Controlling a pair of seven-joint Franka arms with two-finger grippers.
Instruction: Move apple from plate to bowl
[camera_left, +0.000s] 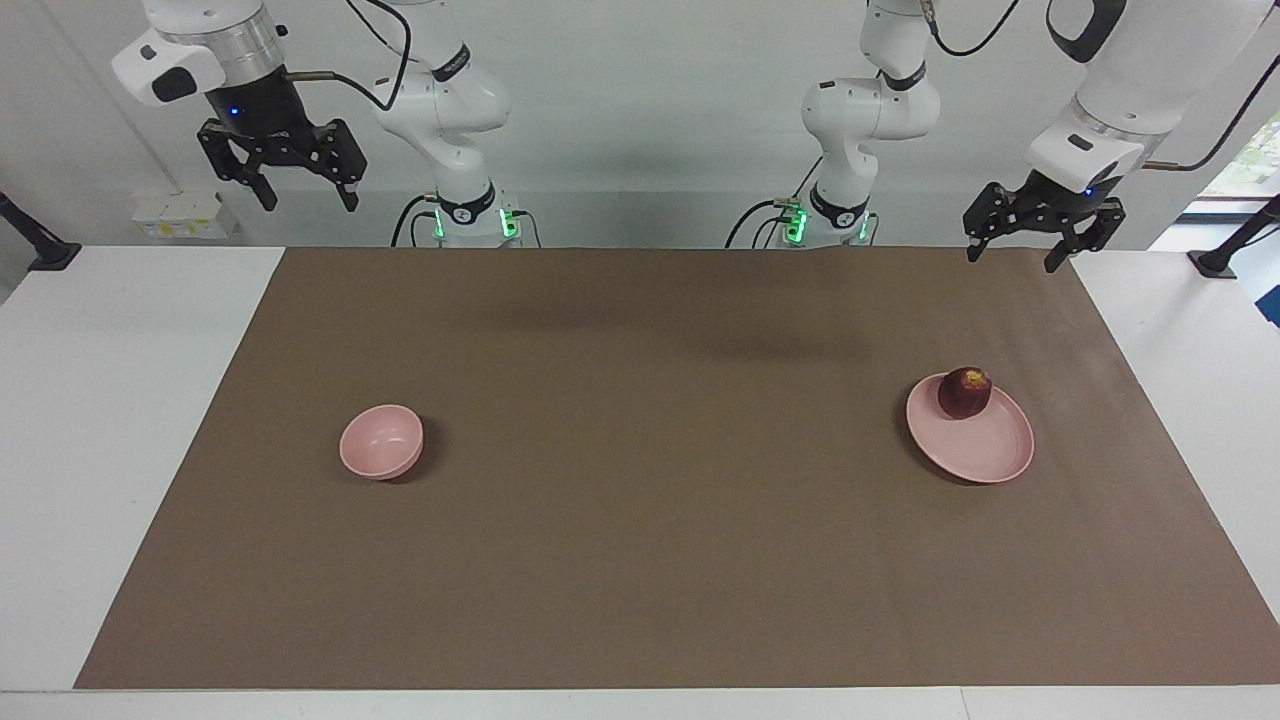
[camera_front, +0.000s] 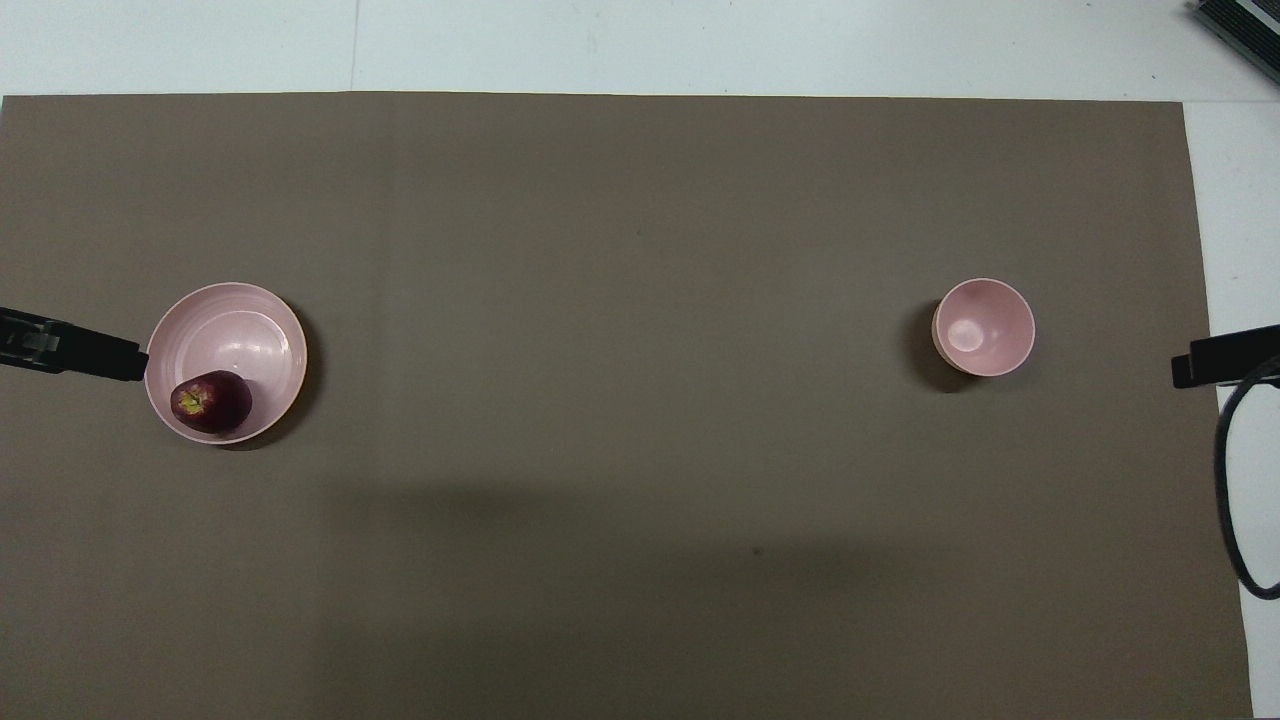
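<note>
A dark red apple (camera_left: 964, 392) (camera_front: 211, 402) lies on the pale pink plate (camera_left: 985, 452) (camera_front: 240, 325), on the part of the plate nearest the robots, toward the left arm's end of the table. The small pink bowl (camera_left: 380, 442) (camera_front: 983, 327) stands empty toward the right arm's end. My left gripper (camera_left: 1010, 256) hangs open and empty, high over its own end of the mat. In the overhead view one of its fingers (camera_front: 95, 353) reaches the plate's rim. My right gripper (camera_left: 309, 200) waits open, high above its own end.
A brown mat (camera_left: 640, 580) covers most of the white table (camera_left: 110, 400). A black cable loop (camera_front: 1228, 500) hangs at the right arm's end. Black stands (camera_left: 40, 250) sit at both table ends.
</note>
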